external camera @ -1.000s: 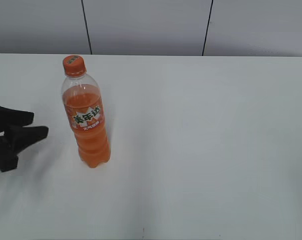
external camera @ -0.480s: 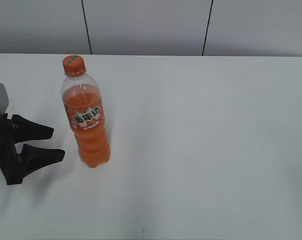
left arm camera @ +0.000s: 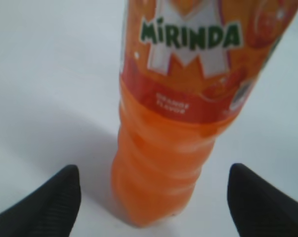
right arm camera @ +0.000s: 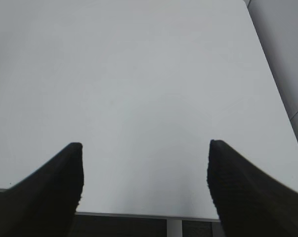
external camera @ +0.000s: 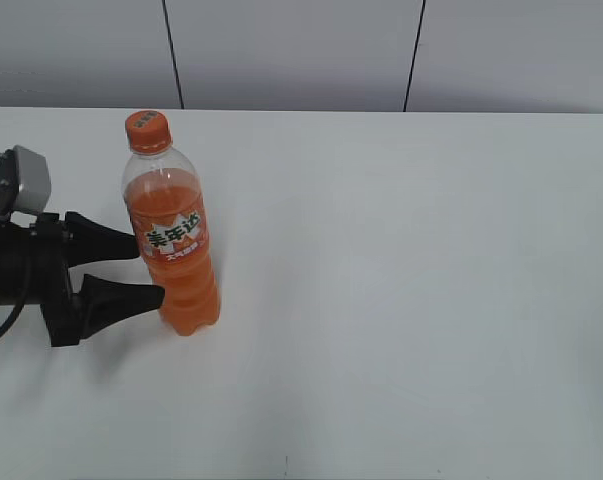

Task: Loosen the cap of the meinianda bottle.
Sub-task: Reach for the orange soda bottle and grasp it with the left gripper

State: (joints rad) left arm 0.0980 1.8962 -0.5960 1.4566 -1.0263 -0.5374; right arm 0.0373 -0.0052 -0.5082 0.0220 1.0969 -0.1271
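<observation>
The left gripper (external camera: pixel 141 270) stood wide, the bottle (external camera: pixel 173 235) just ahead and ungrasped, its cap (external camera: pixel 147 130) untouched above.

The left gripper (external camera: pixel 146 270) is matte black, with two long fingers that taper from a thick base to blunt, rounded tips. A small light-grey box with rounded corners sits on top of the arm behind it, and a thin dark cable loops beside the body. In the left wrist view the fingertips (left arm camera: pixel 55 197) show a fine ribbed texture. The right gripper (right arm camera: pixel 145 170) has the same black, finely textured fingertips.
</observation>
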